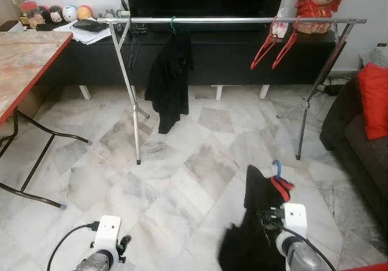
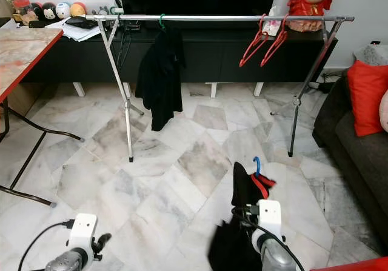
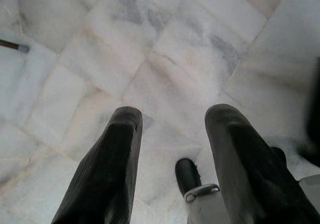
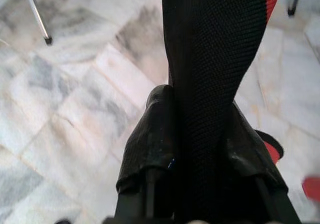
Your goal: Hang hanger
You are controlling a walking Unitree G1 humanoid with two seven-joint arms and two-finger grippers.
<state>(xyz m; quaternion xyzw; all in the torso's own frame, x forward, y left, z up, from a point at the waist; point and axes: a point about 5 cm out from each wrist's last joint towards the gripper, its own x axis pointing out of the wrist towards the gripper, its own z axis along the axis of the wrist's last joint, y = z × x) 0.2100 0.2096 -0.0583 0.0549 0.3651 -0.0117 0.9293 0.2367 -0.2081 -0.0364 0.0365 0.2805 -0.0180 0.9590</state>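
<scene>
Marble floor (image 1: 182,180); hanger (image 1: 278,183) upright (hook up)

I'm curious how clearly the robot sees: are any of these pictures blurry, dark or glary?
Eye views: sharp, evenly lit, soft sheen on the marble floor. Left wrist view: floor slightly soft behind the left gripper. Right wrist view: crisp weave on the black garment.

Both silver arms carry white wrist blocks with black cables; the left end effector (image 3: 172,159) has long, ribbed black fingers.
</scene>
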